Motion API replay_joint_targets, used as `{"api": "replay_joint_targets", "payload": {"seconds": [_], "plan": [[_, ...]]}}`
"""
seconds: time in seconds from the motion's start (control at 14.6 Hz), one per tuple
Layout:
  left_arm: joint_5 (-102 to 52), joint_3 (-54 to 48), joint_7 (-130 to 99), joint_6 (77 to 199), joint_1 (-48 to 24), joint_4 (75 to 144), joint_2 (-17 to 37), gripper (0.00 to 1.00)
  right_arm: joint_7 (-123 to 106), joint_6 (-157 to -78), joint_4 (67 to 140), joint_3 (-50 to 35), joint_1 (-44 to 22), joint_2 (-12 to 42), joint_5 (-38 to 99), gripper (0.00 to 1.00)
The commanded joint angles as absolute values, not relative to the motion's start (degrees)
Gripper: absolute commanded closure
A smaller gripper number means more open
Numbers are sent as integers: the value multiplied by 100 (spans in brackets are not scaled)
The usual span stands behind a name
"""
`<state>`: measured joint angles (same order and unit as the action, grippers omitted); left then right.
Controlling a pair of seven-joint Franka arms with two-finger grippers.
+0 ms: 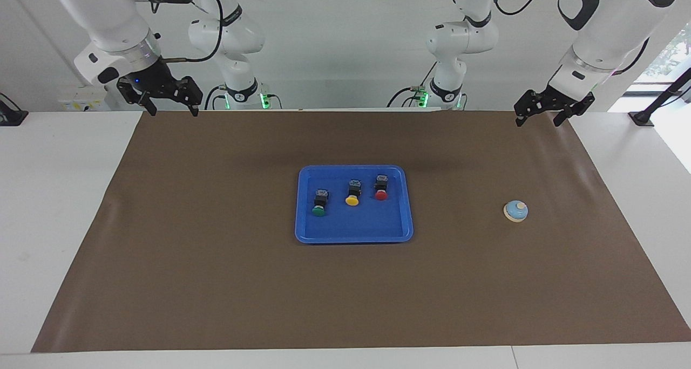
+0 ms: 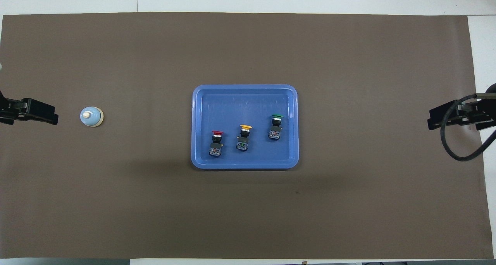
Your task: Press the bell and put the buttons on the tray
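Both end effectors (image 1: pixel 537 113) (image 1: pixel 170 106) hover; three buttons (image 1: pixel 351 195) lie in tray (image 1: pixel 353 234).

On my brown mat (image 2: pixel 248 218) only two things stand in my way. The blue tray (image 2: pixel 245 90) sits mid-mat, with the red button (image 2: pixel 216 141), yellow button (image 2: pixel 243 136) and green button (image 2: pixel 276 125) crowding its 6 o'clock half in the overhead view; its 12 o'clock half lies bare. At the tray's 9 o'clock, well apart, stands the bell (image 2: pixel 92 117). Open mat lies between them and all around.
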<state>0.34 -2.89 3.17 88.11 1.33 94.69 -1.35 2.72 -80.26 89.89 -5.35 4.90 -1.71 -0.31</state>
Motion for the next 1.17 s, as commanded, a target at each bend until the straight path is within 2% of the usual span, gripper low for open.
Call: {"api": "replay_joint_targets", "payload": {"seconds": [0.0,1.1], "plan": [[106,-246,334,8798,114,9465,-140,0,325,-7945,9026,-589,580,-237,70,0],[97,-246,299,8894,62,9422,-106,0,325,-7945,9026,-580,580,-237,70,0]]}}
